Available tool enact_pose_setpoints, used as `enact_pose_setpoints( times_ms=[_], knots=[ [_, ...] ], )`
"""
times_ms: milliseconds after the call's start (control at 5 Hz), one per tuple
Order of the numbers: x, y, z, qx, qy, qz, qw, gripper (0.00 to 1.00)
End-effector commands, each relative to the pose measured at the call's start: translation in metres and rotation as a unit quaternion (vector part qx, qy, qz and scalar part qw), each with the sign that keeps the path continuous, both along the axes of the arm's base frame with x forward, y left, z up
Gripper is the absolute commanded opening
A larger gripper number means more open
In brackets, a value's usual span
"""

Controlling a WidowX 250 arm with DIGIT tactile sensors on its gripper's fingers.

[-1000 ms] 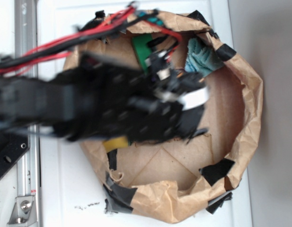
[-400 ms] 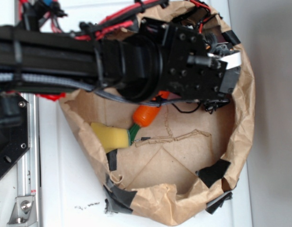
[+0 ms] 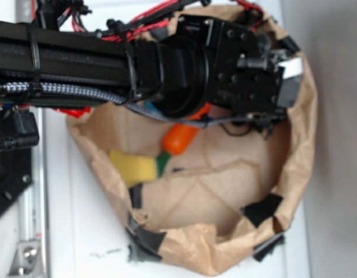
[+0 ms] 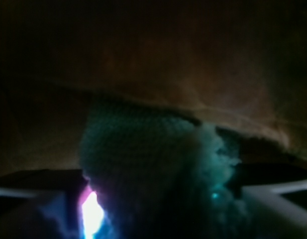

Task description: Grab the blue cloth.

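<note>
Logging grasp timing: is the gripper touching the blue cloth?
Cannot tell. The dark wrist view shows the blue cloth close up, gripper contact unclear; the exterior view hides it.

The black arm [image 3: 68, 58] reaches in from the left, level. Its gripper [image 3: 285, 75] sits over the paper bag's [image 3: 294, 174] upper right rim. Jaw spacing is unclear.

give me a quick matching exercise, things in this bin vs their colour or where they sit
Things:
1. cloth
2. sponge
3. carrot toy
4. paper wall

Descriptions:
A. yellow, at the bin's left side
B. crumpled brown, patched with black tape
C. pale teal, close in front of the wrist camera
D. orange, partly under the black arm

Pairs: 1-C, 2-A, 3-D, 4-B
</note>
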State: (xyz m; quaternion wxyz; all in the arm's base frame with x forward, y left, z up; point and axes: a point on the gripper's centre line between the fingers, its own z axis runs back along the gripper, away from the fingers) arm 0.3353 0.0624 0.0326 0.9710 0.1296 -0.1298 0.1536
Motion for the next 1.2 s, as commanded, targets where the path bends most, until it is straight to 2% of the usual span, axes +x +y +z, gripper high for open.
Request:
enact_pose_setpoints(
  times_ms=[0, 200, 400, 600, 800, 1000],
  knots=[
    [-0.001, 0.013, 0.019, 0.007, -0.016, -0.001, 1.0, 0.0],
    [-0.014, -0.007, 0.042, 0.006, -0.018, -0.064, 0.998, 0.0],
    [-0.027, -0.045, 0.082, -0.044, 0.003, -0.142, 0.989, 0.0],
    [-0.031, -0.069, 0.099, -0.081, 0.027, -0.215, 0.973, 0.0],
    [-0.028, -0.067, 0.087, -0.1, 0.113, -0.248, 0.957, 0.0],
    [-0.029, -0.057, 0.076, -0.108, 0.132, -0.247, 0.954, 0.0]
  ],
)
